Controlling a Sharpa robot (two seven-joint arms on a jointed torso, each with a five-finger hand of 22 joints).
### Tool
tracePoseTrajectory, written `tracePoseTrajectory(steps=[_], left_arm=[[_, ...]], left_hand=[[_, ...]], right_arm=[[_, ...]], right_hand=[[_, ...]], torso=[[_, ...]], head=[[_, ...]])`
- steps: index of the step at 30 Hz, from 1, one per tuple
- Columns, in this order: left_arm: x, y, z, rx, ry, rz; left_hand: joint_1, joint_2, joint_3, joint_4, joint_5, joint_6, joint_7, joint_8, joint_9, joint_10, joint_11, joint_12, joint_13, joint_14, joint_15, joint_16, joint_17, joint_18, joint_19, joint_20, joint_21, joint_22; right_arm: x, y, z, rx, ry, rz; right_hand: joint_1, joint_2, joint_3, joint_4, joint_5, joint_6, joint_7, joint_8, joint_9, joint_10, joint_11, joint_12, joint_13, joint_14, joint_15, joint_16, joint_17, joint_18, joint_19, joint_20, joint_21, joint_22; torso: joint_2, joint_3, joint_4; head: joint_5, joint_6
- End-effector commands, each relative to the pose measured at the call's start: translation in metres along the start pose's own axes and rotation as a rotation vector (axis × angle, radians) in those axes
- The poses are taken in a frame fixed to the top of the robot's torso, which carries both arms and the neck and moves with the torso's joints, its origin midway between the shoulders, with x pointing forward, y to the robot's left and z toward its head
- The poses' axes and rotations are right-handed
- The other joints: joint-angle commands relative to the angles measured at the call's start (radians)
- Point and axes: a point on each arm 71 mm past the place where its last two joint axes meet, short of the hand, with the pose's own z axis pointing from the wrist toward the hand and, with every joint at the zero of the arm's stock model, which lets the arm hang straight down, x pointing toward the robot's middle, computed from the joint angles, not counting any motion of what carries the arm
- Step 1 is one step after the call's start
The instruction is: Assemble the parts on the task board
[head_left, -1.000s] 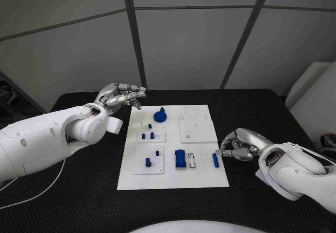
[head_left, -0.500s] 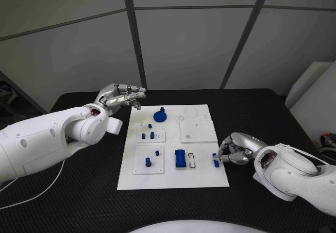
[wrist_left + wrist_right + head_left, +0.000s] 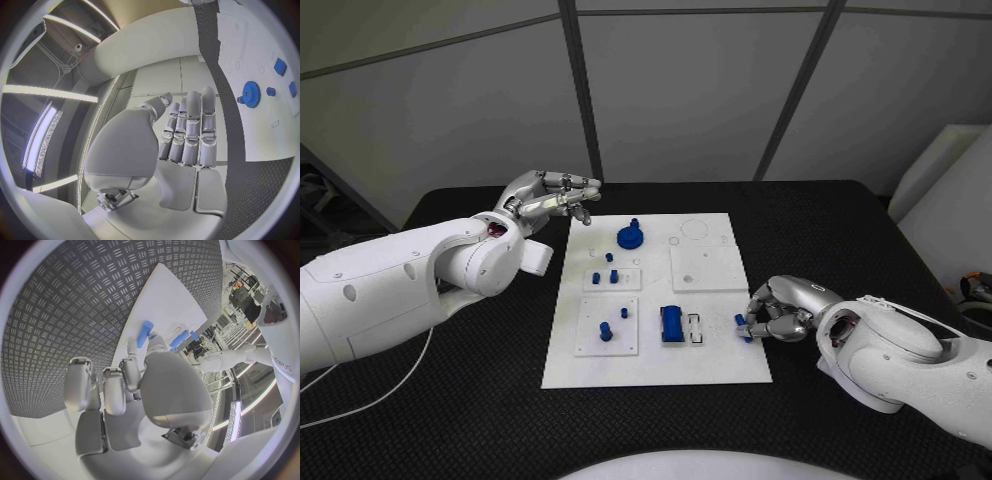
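The white task board (image 3: 711, 362) lies mid-table with blue parts on it: a gear (image 3: 630, 238) at the far end, small pegs (image 3: 604, 276), and a block (image 3: 672, 324). A blue peg (image 3: 744, 334) lies at the board's right edge. My right hand (image 3: 783, 310) is curled over it, and the thumb and a fingertip (image 3: 156, 342) pinch the peg (image 3: 145, 334) at its near end. My left hand (image 3: 548, 195) hovers off the board's far left corner, holding nothing; its fingers (image 3: 190, 130) lie side by side. That view also shows the gear (image 3: 252, 93) on the board (image 3: 259, 45).
Black textured table (image 3: 834, 230) surrounds the board on all sides. Two raised white square plates (image 3: 705, 270) (image 3: 609, 328) sit on the board. A white panel (image 3: 942, 190) stands off the table's right side.
My right hand has slid left along the board's right edge and its fingertips have come over the blue peg. The left hand has stayed still.
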Motion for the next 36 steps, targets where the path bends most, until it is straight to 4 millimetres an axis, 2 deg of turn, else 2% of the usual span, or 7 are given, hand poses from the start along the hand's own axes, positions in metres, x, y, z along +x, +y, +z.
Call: tracePoseTrajectory(steps=[1,12,20,25,28,31,36], left_arm=[[0.001,-0.002,0.0,0.016,0.011,-0.006],[0.001,-0.002,0.0,0.015,0.01,-0.006],[0.0,-0.002,-0.001,0.014,0.009,-0.005],[0.0,-0.002,-0.001,0.013,0.008,-0.005],[0.0,-0.002,-0.001,0.011,0.008,-0.005],[0.0,-0.001,-0.001,0.01,0.008,-0.005],[0.0,-0.001,-0.001,0.008,0.006,-0.004]], left_hand=[[-0.007,0.0,-0.004,0.002,0.006,-0.007,0.002,0.005,-0.001,-0.007,-0.003,0.005,-0.002,-0.003,0.004,-0.001,-0.001,-0.009,0.001,0.003,-0.006,-0.002],[-0.008,0.0,-0.004,0.003,0.006,-0.007,0.002,0.005,-0.001,-0.007,-0.003,0.005,-0.002,-0.003,0.004,-0.001,-0.001,-0.009,0.001,0.003,-0.006,-0.002],[-0.007,0.001,-0.004,0.003,0.006,-0.007,0.001,0.005,-0.001,-0.007,-0.003,0.005,-0.002,-0.003,0.004,-0.001,-0.001,-0.009,0.001,0.003,-0.007,-0.003],[-0.006,0.001,-0.003,0.002,0.007,-0.007,0.001,0.005,-0.001,-0.008,-0.004,0.006,-0.002,-0.003,0.004,-0.001,-0.001,-0.009,0.001,0.003,-0.007,-0.003],[-0.004,0.002,-0.003,0.001,0.007,-0.007,0.001,0.006,-0.001,-0.008,-0.004,0.006,-0.002,-0.004,0.003,-0.001,-0.002,-0.009,0.001,0.003,-0.008,-0.004],[0.0,0.003,-0.001,-0.001,0.008,-0.008,0.001,0.006,-0.001,-0.009,-0.004,0.007,-0.002,-0.004,0.003,-0.001,-0.002,-0.008,0.002,0.002,-0.009,-0.004],[0.004,0.004,0.0,-0.003,0.008,-0.008,0.001,0.006,-0.001,-0.009,-0.004,0.007,-0.002,-0.004,0.002,0.0,-0.002,-0.008,0.003,0.002,-0.01,-0.005]], right_arm=[[0.007,-0.001,-0.001,0.015,0.04,-0.061],[0.015,0.006,0.0,0.012,0.045,-0.144],[0.016,0.01,0.001,0.013,0.023,-0.159],[0.014,0.012,-0.001,0.023,0.005,-0.112],[0.012,0.013,-0.003,0.026,-0.017,-0.072],[0.011,0.014,-0.005,0.031,-0.03,-0.035],[0.01,0.015,-0.007,0.038,-0.044,0.023]], right_hand=[[0.015,0.002,-0.002,-0.009,-0.003,0.008,0.0,-0.007,-0.002,-0.006,-0.002,-0.006,0.001,0.076,0.002,-0.006,0.136,0.01,-0.007,0.0,-0.004,0.064],[0.079,0.002,0.006,-0.042,0.01,0.007,0.001,-0.018,-0.003,-0.01,-0.002,-0.013,-0.002,0.076,0.001,-0.006,0.138,0.01,-0.006,-0.001,-0.006,0.064],[0.183,0.049,0.084,-0.084,-0.044,0.019,-0.004,-0.032,-0.011,-0.015,-0.008,-0.023,-0.005,0.078,-0.004,-0.003,0.145,0.009,0.001,-0.006,-0.002,0.07],[0.185,0.061,0.128,-0.073,0.02,0.031,-0.01,-0.041,-0.016,-0.009,-0.013,-0.021,-0.001,0.08,-0.007,0.001,0.152,0.006,0.008,-0.009,0.005,0.078],[0.193,0.072,0.17,-0.068,0.018,0.031,-0.012,-0.046,-0.017,-0.001,-0.016,-0.011,0.008,0.082,-0.01,0.006,0.161,0.004,0.014,-0.012,0.011,0.085],[0.193,0.064,0.248,-0.061,-0.021,0.032,-0.009,-0.051,-0.014,0.003,-0.016,-0.009,0.012,0.083,-0.009,0.009,0.167,0.003,0.018,-0.014,0.015,0.091],[0.174,0.03,0.339,-0.059,-0.025,0.036,-0.009,-0.052,-0.006,0.008,-0.016,-0.007,0.016,0.084,-0.009,0.011,0.171,0.002,0.021,-0.013,0.019,0.096]], torso=[[0.0,-0.0007,0.0004],[0.0,-0.0008,-0.0004],[-0.001,-0.0007,0.0002],[0.0,-0.0005,-0.0006],[-0.001,-0.0009,0.0002],[-0.001,-0.0007,0.0005],[0.0,-0.0004,-0.0002]], head=[[0.001,-0.001],[0.003,-0.002],[0.005,-0.005],[0.004,-0.005],[0.002,-0.007],[0.003,-0.006],[0.005,-0.007]])
